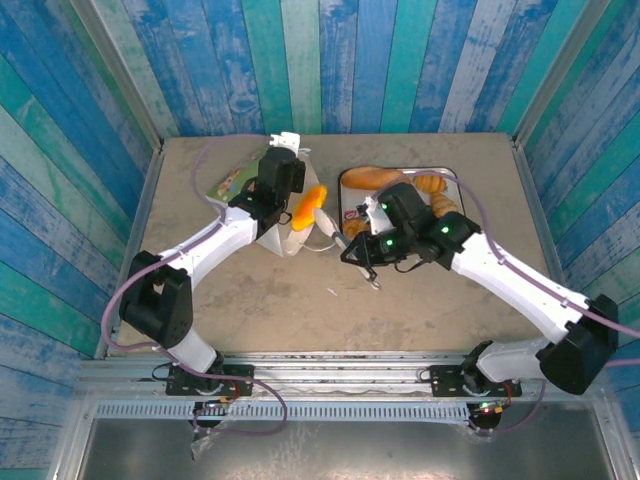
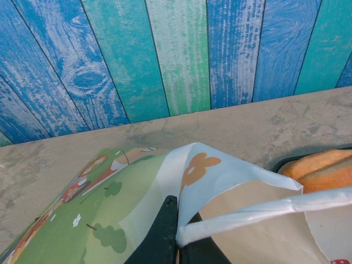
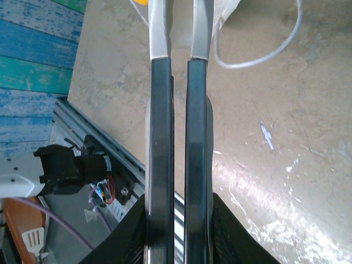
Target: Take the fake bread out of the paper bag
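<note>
The paper bag (image 1: 283, 236) sits left of the middle, toward the table's (image 1: 300, 310) far edge, and the left arm hides much of it. The left gripper (image 2: 177, 234) is clenched on the bag's top edge, where a loop handle (image 2: 264, 212) meets it. One orange piece of fake bread (image 1: 310, 206) pokes from the bag's mouth; I cannot see what lies deeper inside. The right gripper (image 3: 179, 228) is clamped on metal tongs (image 3: 161, 137), whose tips are cut off in the right wrist view. More pastries (image 1: 385, 177) lie on a tray (image 1: 343, 180) by the far right corner, partly covered by the right arm.
</note>
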Robot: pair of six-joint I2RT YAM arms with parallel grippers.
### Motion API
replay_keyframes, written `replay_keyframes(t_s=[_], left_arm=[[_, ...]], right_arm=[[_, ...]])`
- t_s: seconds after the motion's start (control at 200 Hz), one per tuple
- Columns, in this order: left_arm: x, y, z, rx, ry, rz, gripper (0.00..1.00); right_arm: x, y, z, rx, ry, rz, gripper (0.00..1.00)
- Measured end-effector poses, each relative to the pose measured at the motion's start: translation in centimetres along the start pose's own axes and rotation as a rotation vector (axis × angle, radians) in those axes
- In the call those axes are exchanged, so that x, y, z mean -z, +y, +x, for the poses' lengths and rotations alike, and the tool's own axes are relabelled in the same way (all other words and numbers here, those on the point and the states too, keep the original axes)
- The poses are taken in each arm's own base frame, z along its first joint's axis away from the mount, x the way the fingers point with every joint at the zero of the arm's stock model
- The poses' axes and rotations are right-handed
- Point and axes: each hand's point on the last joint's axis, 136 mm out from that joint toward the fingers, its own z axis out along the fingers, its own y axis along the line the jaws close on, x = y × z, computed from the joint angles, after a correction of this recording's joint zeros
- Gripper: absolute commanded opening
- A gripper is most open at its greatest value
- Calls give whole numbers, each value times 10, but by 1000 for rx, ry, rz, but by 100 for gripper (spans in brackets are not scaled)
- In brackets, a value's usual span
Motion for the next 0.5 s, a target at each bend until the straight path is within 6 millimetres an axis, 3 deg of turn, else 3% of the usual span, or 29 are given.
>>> replay_keyframes(t_s=[0.291,0.501], left_arm=[[0,1,1,24,0,-4,0],[0,-1,4,25,3,4,0]], right_arm=[[47,-13,14,-42,-59,73,7],[71,-58,16,-211,-104,152,8]])
